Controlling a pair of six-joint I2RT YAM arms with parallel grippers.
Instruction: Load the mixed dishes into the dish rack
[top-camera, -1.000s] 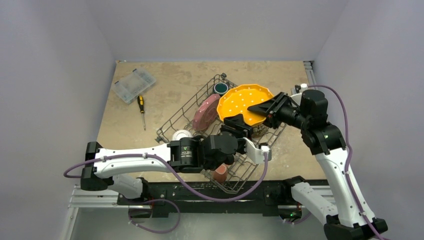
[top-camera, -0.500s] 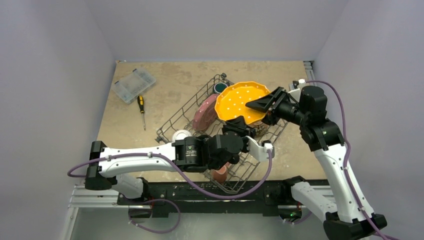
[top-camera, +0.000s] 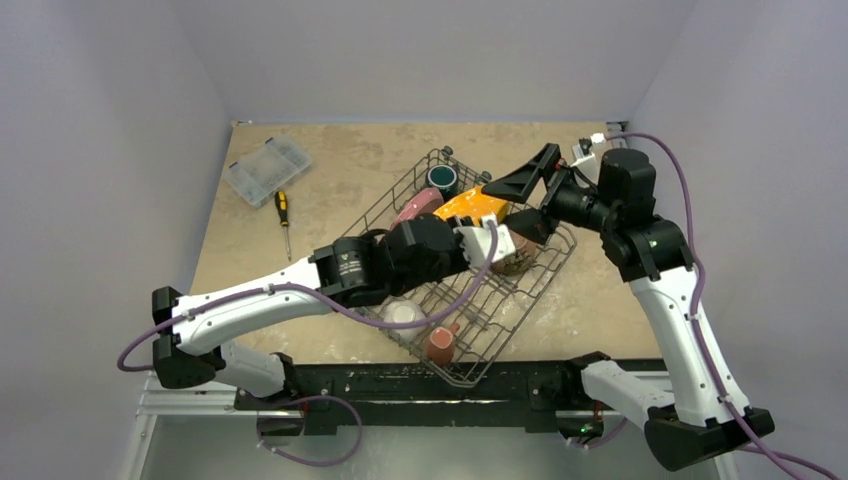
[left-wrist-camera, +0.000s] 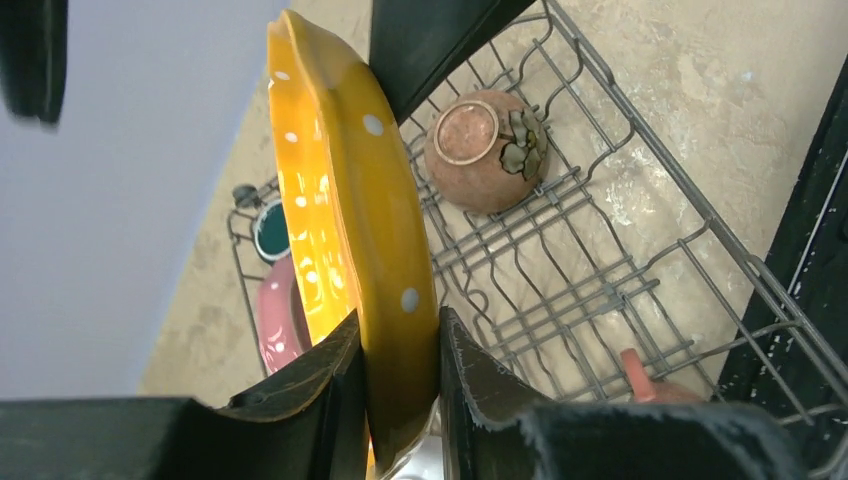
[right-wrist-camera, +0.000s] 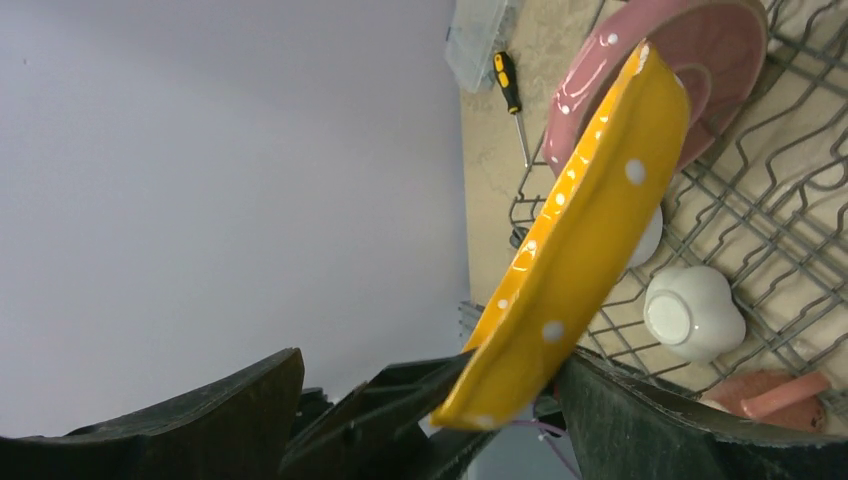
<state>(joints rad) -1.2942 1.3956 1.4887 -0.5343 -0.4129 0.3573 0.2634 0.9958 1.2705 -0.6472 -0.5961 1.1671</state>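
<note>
The large grey wire dish rack (top-camera: 505, 318) lies under both grippers with several dishes in it, so the step in hand looks to be slotting the yellow white-dotted plate (left-wrist-camera: 340, 200) into it. That plate stands on edge above the rack floor. One part of its rim is pinched between the fingers of the left gripper (left-wrist-camera: 398, 350), which are clamped tight on it. The opposite part of its rim passes between the jaws of the right gripper (right-wrist-camera: 432, 358), which stand wide apart and, as far as I can tell, do not touch it. Just past the left gripper, on one side of the yellow plate, the pink white-dotted plate (left-wrist-camera: 275, 320) leans among the tines. On the other side, near but apart, sits the brown bowl (left-wrist-camera: 480, 150). The next move, I judge, calls for the left gripper to lower the yellow plate upright between the tines beside the pink one, with the right gripper's jaws clear of the rim.
</note>
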